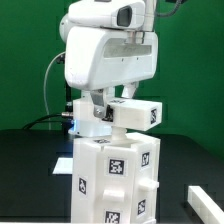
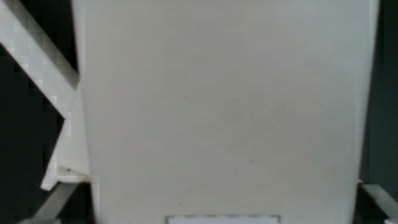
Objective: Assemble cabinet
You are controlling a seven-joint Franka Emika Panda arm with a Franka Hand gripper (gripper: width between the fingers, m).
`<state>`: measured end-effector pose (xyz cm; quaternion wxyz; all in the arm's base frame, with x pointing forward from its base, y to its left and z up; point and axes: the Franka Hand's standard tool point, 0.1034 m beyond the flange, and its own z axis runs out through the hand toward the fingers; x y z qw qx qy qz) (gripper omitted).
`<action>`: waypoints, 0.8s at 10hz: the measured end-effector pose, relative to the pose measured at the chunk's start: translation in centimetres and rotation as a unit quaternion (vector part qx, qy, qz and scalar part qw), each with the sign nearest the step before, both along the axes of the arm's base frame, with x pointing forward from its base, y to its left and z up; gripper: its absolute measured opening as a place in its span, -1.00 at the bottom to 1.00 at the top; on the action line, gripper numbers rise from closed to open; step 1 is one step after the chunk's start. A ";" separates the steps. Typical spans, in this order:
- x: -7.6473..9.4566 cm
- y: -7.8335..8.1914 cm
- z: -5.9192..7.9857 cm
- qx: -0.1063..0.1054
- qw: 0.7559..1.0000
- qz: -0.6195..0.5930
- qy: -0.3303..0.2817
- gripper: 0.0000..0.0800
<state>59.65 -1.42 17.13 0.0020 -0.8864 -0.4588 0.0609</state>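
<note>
**Cabinet upright below my fingers**

My gripper point(image 1: 128, 97) is visible below the arm; it is grasping a white, tagged block. The cabinet point(image 1: 116, 178) stands upright on the black table point(image 1: 30, 175), long axis vertical, its base cut off. It's white, blocky, tagged black-and-white.

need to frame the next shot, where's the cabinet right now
In the exterior view the cabinet stands upright at bottom centre on the black table, directly in front of and below the robot arm.
</note>
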 end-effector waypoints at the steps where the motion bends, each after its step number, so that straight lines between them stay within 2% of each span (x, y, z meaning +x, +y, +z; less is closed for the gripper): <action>1: 0.0 0.0 0.0 0.000 1.000 0.000 0.000 0.39; 5: 0.4 1.0 0.0 0.000 1.000 -0.011 -0.008 0.39; 8: 1.0 0.9 -0.1 0.000 1.000 -0.012 -0.021 0.39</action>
